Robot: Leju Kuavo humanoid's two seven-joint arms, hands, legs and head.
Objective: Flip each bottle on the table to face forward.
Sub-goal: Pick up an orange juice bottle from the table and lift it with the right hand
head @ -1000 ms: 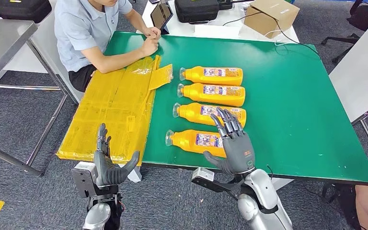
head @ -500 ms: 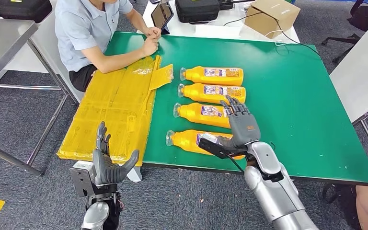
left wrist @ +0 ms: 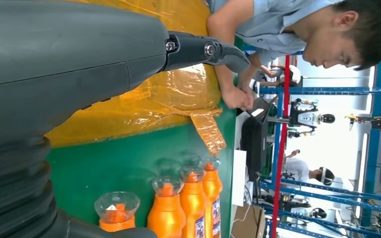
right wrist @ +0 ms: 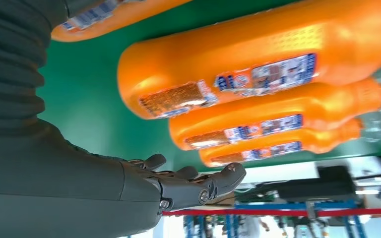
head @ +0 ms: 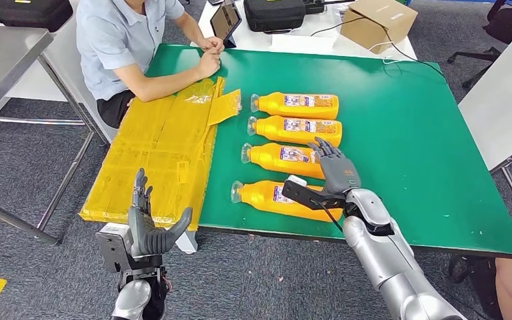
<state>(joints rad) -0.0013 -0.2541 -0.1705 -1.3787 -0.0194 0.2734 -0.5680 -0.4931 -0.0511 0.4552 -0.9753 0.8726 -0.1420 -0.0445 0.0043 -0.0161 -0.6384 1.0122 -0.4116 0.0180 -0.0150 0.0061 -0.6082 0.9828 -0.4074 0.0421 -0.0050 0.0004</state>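
Several orange bottles lie side by side on the green table point(head: 400, 133), clear caps pointing left. I name three: the nearest bottle point(head: 267, 197), the one behind it point(head: 283, 159) and the farthest point(head: 297, 105). My right hand point(head: 337, 172) hovers open over the base end of the second-nearest bottle, fingers apart and holding nothing. In the right wrist view its fingers point(right wrist: 193, 186) stretch out beside the labelled bottles point(right wrist: 258, 69). My left hand point(head: 145, 223) is open, raised just in front of the table's front left corner. The left wrist view looks past that hand point(left wrist: 79, 64) at the bottle caps point(left wrist: 166, 191).
A yellow plastic sheet point(head: 163, 147) covers the table's left side and hangs over its edge. A person point(head: 127, 47) sits at the far left corner with forearms on the table. A tablet point(head: 225, 21), black case point(head: 273, 13) and cardboard box point(head: 377, 23) stand behind.
My right arm has reached forward, carrying the hand from over the nearest bottle's base to the base of the bottle behind it. The left hand and the bottles have stayed put.
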